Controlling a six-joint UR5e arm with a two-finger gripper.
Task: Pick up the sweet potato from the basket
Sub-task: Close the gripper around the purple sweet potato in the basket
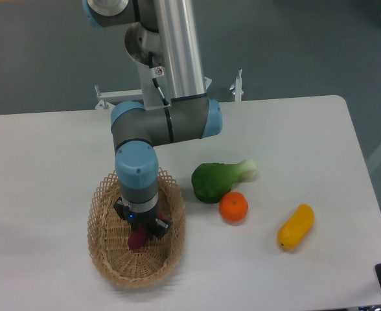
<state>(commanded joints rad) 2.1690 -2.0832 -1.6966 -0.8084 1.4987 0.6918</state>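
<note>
Fingers (140,228) hide most of sweet potato (136,240) in basket (106,259).

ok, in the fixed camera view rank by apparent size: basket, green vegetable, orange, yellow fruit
1. basket, by far the largest.
2. green vegetable.
3. yellow fruit, longer than the orange but slimmer, so the two are close.
4. orange.
</note>
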